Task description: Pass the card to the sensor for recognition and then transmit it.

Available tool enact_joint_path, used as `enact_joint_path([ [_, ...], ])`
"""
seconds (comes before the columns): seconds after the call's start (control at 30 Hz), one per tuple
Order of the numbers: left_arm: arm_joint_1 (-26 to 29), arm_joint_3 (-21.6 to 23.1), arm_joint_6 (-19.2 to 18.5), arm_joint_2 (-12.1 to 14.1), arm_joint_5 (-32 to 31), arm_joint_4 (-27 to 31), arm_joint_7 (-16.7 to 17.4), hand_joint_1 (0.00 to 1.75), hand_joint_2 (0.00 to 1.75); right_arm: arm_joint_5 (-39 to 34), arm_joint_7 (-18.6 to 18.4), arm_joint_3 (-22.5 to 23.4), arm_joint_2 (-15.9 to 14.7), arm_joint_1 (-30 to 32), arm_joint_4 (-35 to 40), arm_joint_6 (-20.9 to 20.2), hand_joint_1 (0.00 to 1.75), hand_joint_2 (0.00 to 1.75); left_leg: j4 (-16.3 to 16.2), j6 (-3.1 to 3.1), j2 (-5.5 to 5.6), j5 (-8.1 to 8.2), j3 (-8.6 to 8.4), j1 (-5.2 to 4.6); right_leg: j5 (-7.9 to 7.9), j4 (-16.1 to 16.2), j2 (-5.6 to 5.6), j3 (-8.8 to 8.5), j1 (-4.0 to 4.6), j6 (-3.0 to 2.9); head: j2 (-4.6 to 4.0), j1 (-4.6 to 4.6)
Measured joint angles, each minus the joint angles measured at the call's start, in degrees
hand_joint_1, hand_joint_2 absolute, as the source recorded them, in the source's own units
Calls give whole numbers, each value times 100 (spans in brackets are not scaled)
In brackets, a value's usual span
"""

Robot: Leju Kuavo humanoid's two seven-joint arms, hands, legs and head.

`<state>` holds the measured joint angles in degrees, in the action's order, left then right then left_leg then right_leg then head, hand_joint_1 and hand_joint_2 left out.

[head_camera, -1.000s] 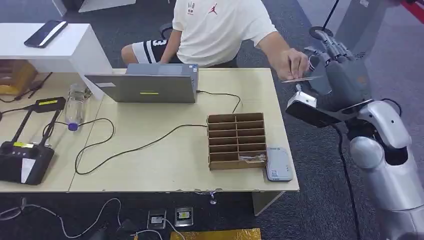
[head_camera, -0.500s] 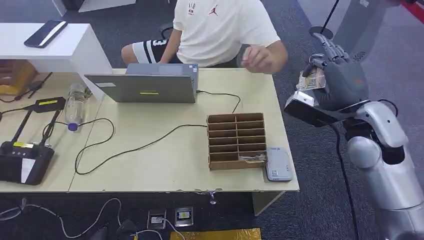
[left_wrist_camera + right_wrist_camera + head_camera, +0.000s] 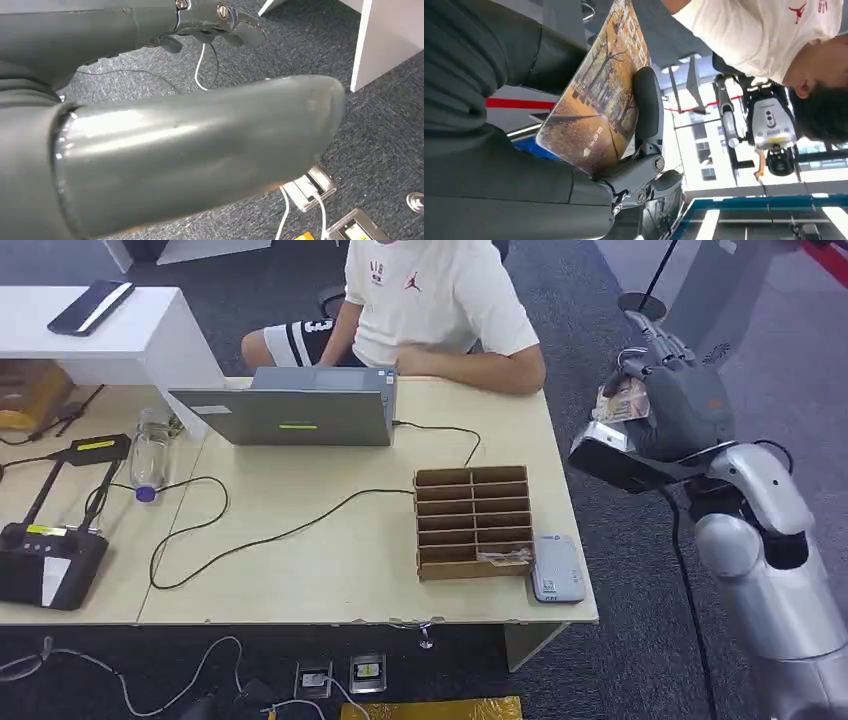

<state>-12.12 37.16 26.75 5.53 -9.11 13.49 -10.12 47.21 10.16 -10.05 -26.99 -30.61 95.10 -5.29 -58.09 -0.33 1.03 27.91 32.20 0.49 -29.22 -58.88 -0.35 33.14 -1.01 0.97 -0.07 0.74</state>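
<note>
Left hand (image 3: pixel 165 150): we saw it hanging low over the carpet in its wrist view; we could not tell whether its fingers were apart or curled.
Right hand (image 3: pixel 672 395): raised off the table's far right corner, it was grasping the card.
Card (image 3: pixel 599 100): it sat pinched between the thumb and a dark finger (image 3: pixel 647 107), its printed autumn-tree face showing, one long edge free.
Handling: we judged the card light, thin, stiff and slick, apt to slide or twist in a loose pinch; a hold across the flat faces near one end looked safest, leaving the rest free.
Sensor (image 3: pixel 557 567): well below the right hand and nearer the robot, on the table (image 3: pixel 340 570), touching the cardboard organiser (image 3: pixel 472 520).
Person (image 3: pixel 430 300): seated across the table, left of the right hand, forearm resting on the table edge.
</note>
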Motion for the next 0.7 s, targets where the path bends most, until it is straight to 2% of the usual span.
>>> enact_joint_path([
  [0.17, 9, 0, -48, 15, 55, 0, 4, 0, 0, -20, -39, -66, -11, 340, -55, -212, 175, 175, 0, 0, 0, 1, 1, 0, 0, 0, 0, 1, 0, 0, 0, -2],
  [0.4, 58, 0, -33, 39, 133, 0, 39, 0, 0, 9, -114, -219, -17, 959, -365, -61, 175, 175, 0, -2, 0, 4, 3, 1, -1, 0, 0, 2, 1, -1, 0, -2],
  [0.7, 71, 0, -39, 44, 133, 0, 68, 0, 0, -149, -229, -389, -44, 1335, -653, 83, 175, 175, 0, -2, -4, 4, 1, 1, -1, 0, 7, 3, 1, -1, 0, -4],
])
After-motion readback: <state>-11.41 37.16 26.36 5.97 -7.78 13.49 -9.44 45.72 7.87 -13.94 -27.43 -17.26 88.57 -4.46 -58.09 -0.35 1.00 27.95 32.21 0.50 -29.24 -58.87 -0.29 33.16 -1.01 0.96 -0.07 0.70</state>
